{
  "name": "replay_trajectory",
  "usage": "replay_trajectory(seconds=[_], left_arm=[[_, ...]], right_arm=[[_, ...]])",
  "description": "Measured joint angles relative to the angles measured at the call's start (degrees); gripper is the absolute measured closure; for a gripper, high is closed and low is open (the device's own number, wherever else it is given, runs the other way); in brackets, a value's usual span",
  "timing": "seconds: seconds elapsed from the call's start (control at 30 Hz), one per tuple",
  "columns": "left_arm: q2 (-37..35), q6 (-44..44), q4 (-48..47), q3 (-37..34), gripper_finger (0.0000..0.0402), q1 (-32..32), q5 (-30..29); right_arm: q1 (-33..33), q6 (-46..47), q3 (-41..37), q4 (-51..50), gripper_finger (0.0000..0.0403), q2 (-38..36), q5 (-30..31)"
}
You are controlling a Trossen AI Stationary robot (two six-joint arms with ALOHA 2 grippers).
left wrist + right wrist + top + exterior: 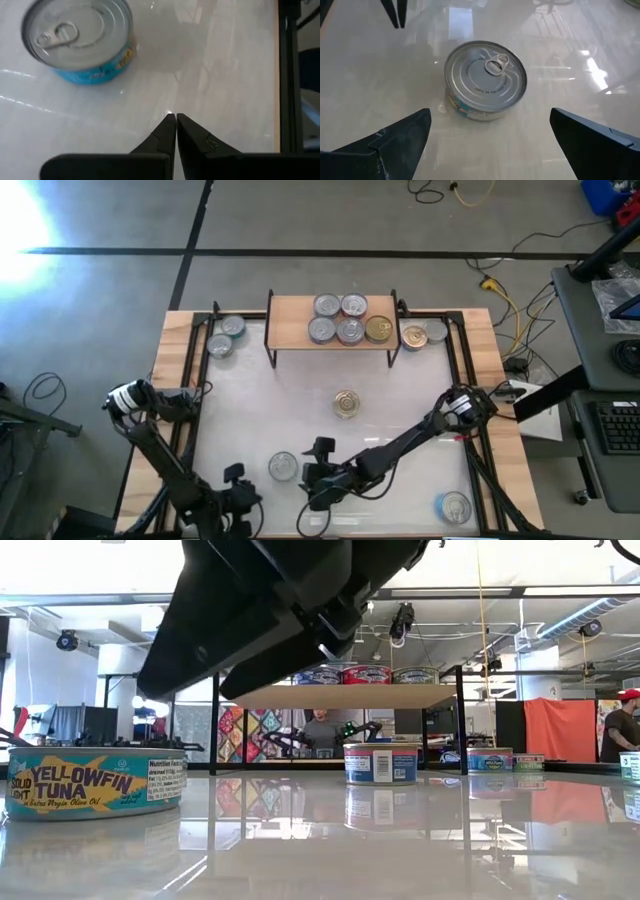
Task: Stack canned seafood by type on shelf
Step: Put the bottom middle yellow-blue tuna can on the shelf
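A silver-topped tin point(283, 467) with blue and yellow sides stands on its base near the table's front edge; it is the tin point(80, 40) in the left wrist view and the tin point(485, 80) in the right wrist view. My left gripper point(176, 117) is shut and hovers left of the tin point(245, 490), touching nothing. My right gripper point(489, 116) is open and hovers right of the tin point(312, 473), with the tin just ahead of its fingertips. The shelf point(290, 330) at the far edge carries several silver-topped tins point(338, 318) and a gold-topped one point(378, 329).
A gold-topped tin point(347, 403) stands mid-table. Two tins point(225, 335) sit left of the shelf and two point(425, 335) right of it. One more tin point(455, 507) is at the near right corner. Black rails point(462, 370) run along the table's sides.
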Motion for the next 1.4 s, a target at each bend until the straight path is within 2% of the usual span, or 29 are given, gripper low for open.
replay_trajectory(seconds=[0.37, 0.63, 0.8, 1.03, 1.17, 1.4], left_arm=[[0.0, -0.7, -1.9, 0.0, 0.0401, 0.0, 1.7], [0.0, -1.5, -5.6, -0.1, 0.0401, 0.1, 2.4], [-0.1, -0.3, -5.5, -0.8, 0.0401, 0.2, 6.5], [-3.2, 0.2, -5.0, -4.6, 0.0401, 1.0, 6.2], [-6.1, 1.6, -1.5, -8.9, 0.0401, 2.7, 4.6], [-6.9, 7.9, 14.5, -17.6, 0.0401, 9.0, 5.6]], right_arm=[[-0.4, -0.2, 0.2, 0.7, 0.0003, 0.1, -4.2], [-0.8, 0.6, 0.2, 2.2, 0.0003, 0.1, -4.7], [-2.5, 0.7, 0.2, 2.5, 0.0003, 0.1, -5.3], [-4.2, 0.7, 0.2, 7.1, 0.0003, 2.3, -10.5], [-4.2, 1.0, 0.2, 6.4, 0.0003, 4.1, -10.7], [-4.4, -0.4, 0.2, 6.7, 0.0003, 4.7, -10.5]])
